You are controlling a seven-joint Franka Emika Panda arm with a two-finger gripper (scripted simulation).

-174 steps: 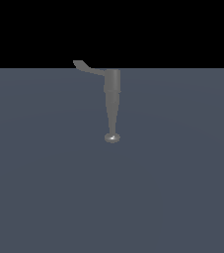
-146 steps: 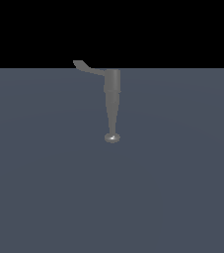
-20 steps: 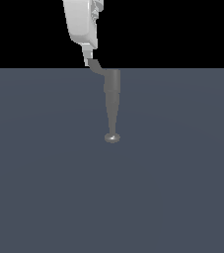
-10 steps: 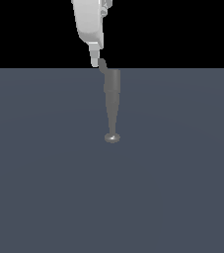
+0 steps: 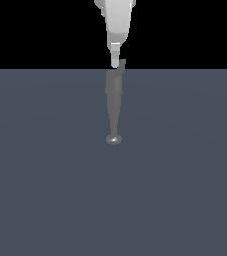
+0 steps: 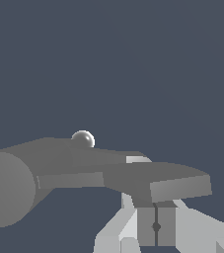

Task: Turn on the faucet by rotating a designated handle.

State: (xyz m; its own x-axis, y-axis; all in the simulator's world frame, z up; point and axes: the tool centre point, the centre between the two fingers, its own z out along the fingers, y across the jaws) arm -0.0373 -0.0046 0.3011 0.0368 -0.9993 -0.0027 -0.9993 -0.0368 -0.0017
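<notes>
The grey faucet (image 5: 113, 92) stands at the middle of the exterior view, its long spout running toward the camera to a rounded disc tip (image 5: 114, 139). The handle (image 5: 121, 64) shows only as a short stub above the body, just to the exterior view's right of it. My white gripper (image 5: 115, 62) comes down from above and touches that stub from the exterior view's left. In the wrist view the flat handle (image 6: 172, 183) crosses in front of my gripper (image 6: 155, 225), whose fingers (image 6: 145, 225) stand pressed together, shut on nothing.
A flat dark blue-grey floor (image 5: 45, 190) spreads around the faucet, with black background above it. No other objects show.
My gripper has slid toward the exterior view's right, pushing the handle round. The handle pointed to the left at first; now it is foreshortened above the faucet body.
</notes>
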